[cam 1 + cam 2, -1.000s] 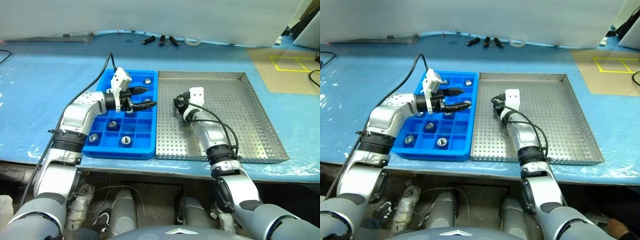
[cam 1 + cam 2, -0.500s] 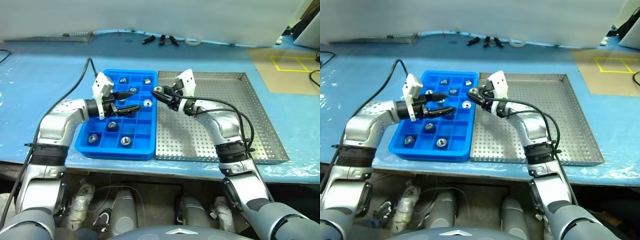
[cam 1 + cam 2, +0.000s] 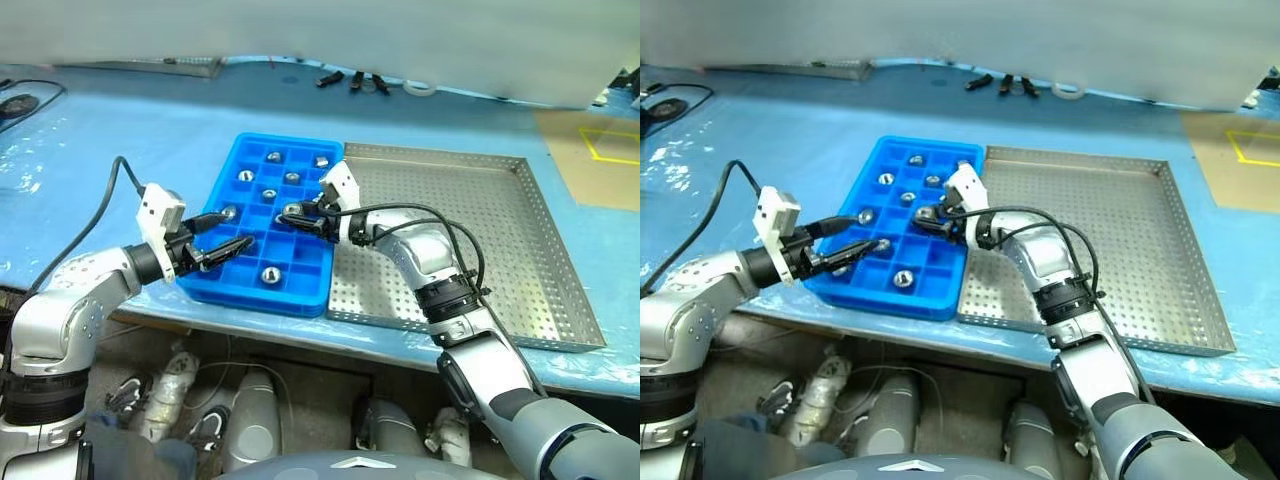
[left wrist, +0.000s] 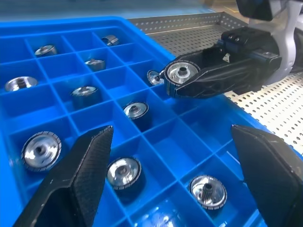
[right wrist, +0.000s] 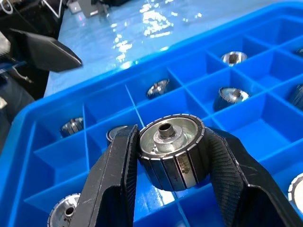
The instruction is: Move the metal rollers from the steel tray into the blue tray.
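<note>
Blue-sheeted bench, right hand (image 5: pixel 170 156) clamping roller (image 5: pixel 171 150) over blue tray (image 3: pixel 300 297), left hand (image 4: pixel 173 184) spread, empty.

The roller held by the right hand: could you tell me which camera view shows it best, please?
The right wrist view: the roller sits close up between both fingers, ribbed rim and centre hole plain. The left wrist view shows it smaller, face-on, above the blue tray. The eye views show a small glint.

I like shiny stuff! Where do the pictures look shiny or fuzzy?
Right wrist view: white glare glints on the blue table cover behind the blue tray; the held roller is sharp and gleaming. Left wrist view: the left gripper's near fingers look big and blurry, and rollers in the tray sparkle.
</note>
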Controlling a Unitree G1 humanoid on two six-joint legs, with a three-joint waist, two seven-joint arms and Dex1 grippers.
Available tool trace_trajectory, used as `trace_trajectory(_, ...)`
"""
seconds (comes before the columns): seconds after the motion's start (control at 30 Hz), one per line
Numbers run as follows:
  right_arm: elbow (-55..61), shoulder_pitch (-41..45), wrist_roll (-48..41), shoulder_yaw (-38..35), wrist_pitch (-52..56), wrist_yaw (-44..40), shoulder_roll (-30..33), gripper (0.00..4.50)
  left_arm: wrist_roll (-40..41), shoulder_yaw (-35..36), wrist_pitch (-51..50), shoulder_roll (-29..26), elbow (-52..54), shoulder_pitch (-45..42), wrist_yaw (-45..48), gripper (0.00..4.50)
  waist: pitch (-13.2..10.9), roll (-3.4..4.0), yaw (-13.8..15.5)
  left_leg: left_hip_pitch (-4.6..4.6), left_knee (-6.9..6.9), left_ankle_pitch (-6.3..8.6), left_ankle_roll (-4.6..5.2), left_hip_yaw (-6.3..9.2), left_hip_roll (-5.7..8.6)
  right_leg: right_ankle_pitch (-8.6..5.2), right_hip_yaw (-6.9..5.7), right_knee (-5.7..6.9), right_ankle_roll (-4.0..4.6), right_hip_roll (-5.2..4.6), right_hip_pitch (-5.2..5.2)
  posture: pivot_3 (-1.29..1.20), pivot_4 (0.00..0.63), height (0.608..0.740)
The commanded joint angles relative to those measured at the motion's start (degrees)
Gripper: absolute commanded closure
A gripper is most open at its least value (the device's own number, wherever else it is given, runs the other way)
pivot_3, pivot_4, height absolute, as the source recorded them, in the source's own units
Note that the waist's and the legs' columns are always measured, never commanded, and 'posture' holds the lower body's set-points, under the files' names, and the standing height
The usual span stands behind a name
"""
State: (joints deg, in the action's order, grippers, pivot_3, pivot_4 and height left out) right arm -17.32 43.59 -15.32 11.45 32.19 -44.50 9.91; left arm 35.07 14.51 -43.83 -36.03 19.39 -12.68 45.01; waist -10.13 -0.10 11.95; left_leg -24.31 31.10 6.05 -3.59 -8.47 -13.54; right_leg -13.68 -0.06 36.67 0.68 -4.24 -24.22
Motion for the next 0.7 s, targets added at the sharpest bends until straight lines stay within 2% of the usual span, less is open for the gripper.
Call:
trace_trajectory(0.03, 4.09, 0.33, -1.72, -1.38, 0.31, -3.07, 2.05, 2.72, 1.87, 2.10, -0.42, -1.27, 2.93, 0.09, -1.21, 0.29, 0.00, 0.00, 0.50, 0.00, 0.00, 0.00, 0.00, 0.00, 0.00, 0.00, 0.00, 0.00, 0.00, 0.00, 0.01, 0.36, 0.150, 0.740)
trace_trajectory(0.13, 10.41, -3.71, -2.39, 1.57, 1.90, -8.47, 6.37, 2.72, 2.26, 1.93, -0.56, -1.76, 2.79, 0.00, -1.33, 0.29, 0.01, -0.01, 1.33, -0.01, 0.02, 0.00, 0.00, 0.00, 0.01, 0.00, 0.01, -0.01, -0.02, 0.00, 0.01, 0.35, 0.150, 0.740)
trace_trajectory(0.3, 18.23, -7.94, -7.20, 2.89, 8.79, -14.18, 9.56, 2.72, 2.43, 0.61, -0.30, -2.66, 1.27, -1.61, -0.93, 0.29, 0.01, -0.01, 1.38, 0.01, 0.02, -0.02, -0.03, 0.00, -0.02, -0.03, 0.03, -0.01, -0.07, 0.04, 0.00, 0.33, 0.150, 0.740)
trace_trajectory(0.53, 17.74, -8.75, -6.47, 3.08, 9.01, -12.41, 8.53, 2.72, 2.34, -0.88, -0.10, -3.53, -0.75, -3.86, 0.05, 0.29, 0.01, -0.01, 1.33, 0.11, 0.02, -0.01, -0.02, 0.00, 0.01, -0.03, 0.11, 0.04, -0.07, 0.04, 0.00, 0.30, 0.150, 0.740)
trace_trajectory(0.63, 12.86, -7.49, -2.01, 2.31, 4.18, -6.57, 6.73, 2.72, 2.12, -1.27, 0.12, -3.78, -1.46, -4.29, 0.44, 0.29, 0.01, -0.01, 1.29, 0.11, 0.02, -0.03, -0.04, 0.00, 0.01, -0.03, 0.10, 0.04, -0.06, 0.04, 0.00, 0.30, 0.150, 0.740)
trace_trajectory(0.7, 11.31, -6.71, -1.65, 1.61, 3.20, -5.73, 6.26, 2.72, 2.17, -1.48, 0.07, -3.88, -1.57, -4.58, 0.52, 0.29, 0.01, -0.01, 1.27, 0.10, 0.03, -0.10, -0.17, 0.00, 0.01, -0.03, 0.10, 0.04, -0.06, 0.04, 0.00, 0.29, 0.150, 0.740)
